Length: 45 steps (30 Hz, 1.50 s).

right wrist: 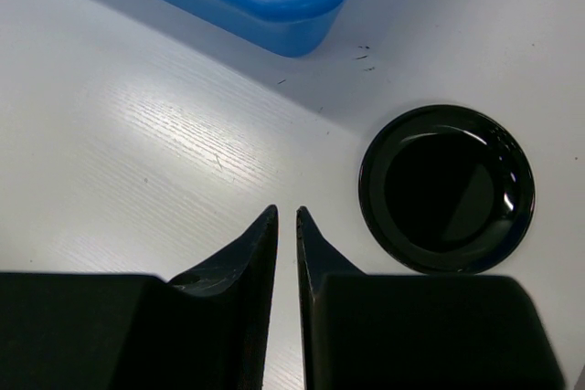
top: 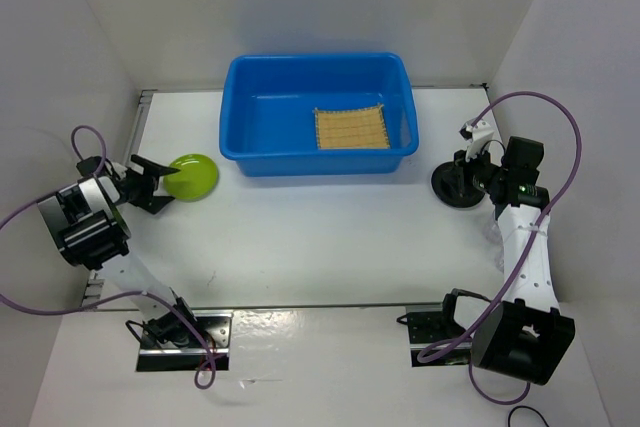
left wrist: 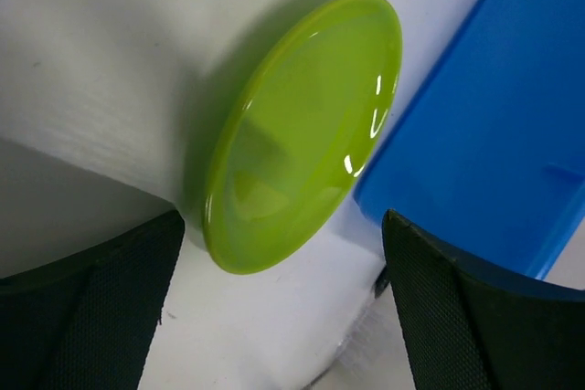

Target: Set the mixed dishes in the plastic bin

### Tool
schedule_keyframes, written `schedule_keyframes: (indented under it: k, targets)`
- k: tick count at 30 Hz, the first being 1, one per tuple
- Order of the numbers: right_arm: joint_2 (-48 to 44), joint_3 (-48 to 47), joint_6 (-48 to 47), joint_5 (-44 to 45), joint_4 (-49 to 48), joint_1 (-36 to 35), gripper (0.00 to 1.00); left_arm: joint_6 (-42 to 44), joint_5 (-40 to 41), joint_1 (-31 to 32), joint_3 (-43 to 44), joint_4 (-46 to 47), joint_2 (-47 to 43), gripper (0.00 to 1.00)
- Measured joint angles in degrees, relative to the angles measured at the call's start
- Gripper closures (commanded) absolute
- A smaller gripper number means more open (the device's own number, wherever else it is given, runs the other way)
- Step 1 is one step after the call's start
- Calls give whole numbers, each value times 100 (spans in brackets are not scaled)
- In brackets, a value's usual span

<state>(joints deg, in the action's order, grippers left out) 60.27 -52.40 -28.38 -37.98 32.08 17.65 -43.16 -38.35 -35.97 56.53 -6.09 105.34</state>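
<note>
Mixed dishes lie apart. The left end effector [left wrist: 283,312] gapes wide and holds nothing, with the lime-green plate [left wrist: 302,134] just ahead of its spread fingers on the desk [top: 320,237], left of the blue bin [top: 262,97]. The right end effector [right wrist: 286,226], pinched almost closed and empty, hangs beside the black dish [right wrist: 446,187], right of the bin. Only the bamboo mat [top: 351,129] lies inside the bin. The top view alone shows it whole; the right wrist view catches just its edge.

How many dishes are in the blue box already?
None yet: only the bamboo mat lies in the blue bin. Nothing is held. The left jaws are open at the green plate; the right jaws are shut beside the black dish. Both wait on the table. I see a clear cup by the right arm.
</note>
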Motion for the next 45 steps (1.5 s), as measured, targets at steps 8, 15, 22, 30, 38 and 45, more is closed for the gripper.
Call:
schedule_keyframes:
  k: [8, 15, 22, 30, 38, 45]
  targets:
    - [35, 0, 0, 0, 2, 0, 81, -190, -848, -7, 216, 352, 603, 19]
    - [35, 0, -26, 0, 4, 0, 81, -72, -1231, 4, 575, 229, 1360, 79]
    - [35, 0, -52, 0, 7, 0, 81, 55, -1191, 94, 745, -76, 1419, 100]
    - [42, 0, -66, -15, 7, 0, 81, 238, 553, 247, 254, -772, -284, 100]
    - [219, 2, -109, -42, 9, 0, 81, -138, 1213, 544, 1228, -1279, -2719, 100]
    - [223, 4, -109, -39, 7, 0, 81, -656, 1314, 2544, 2632, -1134, -2520, 100]
